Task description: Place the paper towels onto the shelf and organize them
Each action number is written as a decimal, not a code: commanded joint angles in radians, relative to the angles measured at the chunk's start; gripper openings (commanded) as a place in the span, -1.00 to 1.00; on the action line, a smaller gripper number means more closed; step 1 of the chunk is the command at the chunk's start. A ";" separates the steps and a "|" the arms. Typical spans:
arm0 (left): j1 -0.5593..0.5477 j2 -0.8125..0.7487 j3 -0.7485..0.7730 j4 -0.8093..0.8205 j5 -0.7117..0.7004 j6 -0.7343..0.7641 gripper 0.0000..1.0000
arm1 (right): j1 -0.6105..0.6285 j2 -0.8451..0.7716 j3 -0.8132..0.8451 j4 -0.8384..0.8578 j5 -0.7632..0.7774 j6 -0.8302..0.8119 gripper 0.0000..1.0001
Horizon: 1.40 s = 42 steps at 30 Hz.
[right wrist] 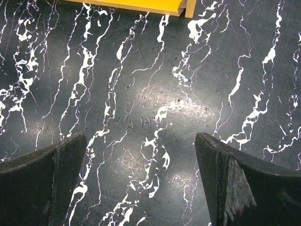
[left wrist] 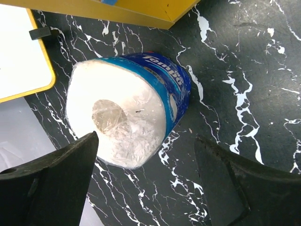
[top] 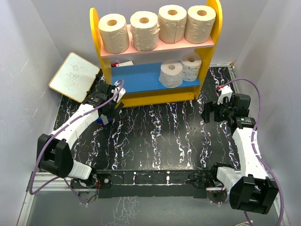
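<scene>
The shelf [top: 96,37] stands at the back. Four tan paper towels [top: 155,29] stand on its pink upper board. Two smaller white rolls [top: 171,74] stand on the blue lower board at the right. The blue-wrapped roll [left wrist: 129,110] lies on its side on the table by the shelf's front left corner, mostly hidden under the arm in the top view [top: 100,119]. My left gripper [left wrist: 146,181] is open just above and short of it, touching nothing. My right gripper [right wrist: 141,174] is open and empty over bare table, right of the shelf [top: 209,113].
A white whiteboard [top: 74,76] with a yellow frame leans at the back left, close to the wrapped roll and also in the left wrist view [left wrist: 19,56]. White walls close in on both sides. The shelf's yellow base [right wrist: 136,5] is just ahead of the right gripper.
</scene>
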<state>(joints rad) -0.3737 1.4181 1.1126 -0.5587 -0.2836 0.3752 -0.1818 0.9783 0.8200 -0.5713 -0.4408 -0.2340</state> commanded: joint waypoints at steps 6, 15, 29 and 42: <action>-0.005 0.006 -0.084 0.091 -0.053 0.042 0.39 | -0.005 -0.002 -0.004 0.058 -0.001 -0.007 0.97; -0.006 0.063 -0.040 0.079 -0.037 0.043 0.06 | -0.005 -0.007 -0.005 0.060 -0.005 -0.008 0.97; -0.010 0.083 -0.091 0.069 -0.012 0.036 -1.00 | -0.005 -0.009 -0.005 0.056 -0.013 -0.013 0.97; -0.133 -0.129 0.359 -0.316 0.067 0.189 -1.00 | -0.005 0.003 -0.004 0.055 -0.006 -0.012 0.97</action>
<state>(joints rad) -0.4747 1.3750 1.3071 -0.7071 -0.2695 0.5045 -0.1818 0.9836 0.8196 -0.5709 -0.4438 -0.2367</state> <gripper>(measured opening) 0.103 0.983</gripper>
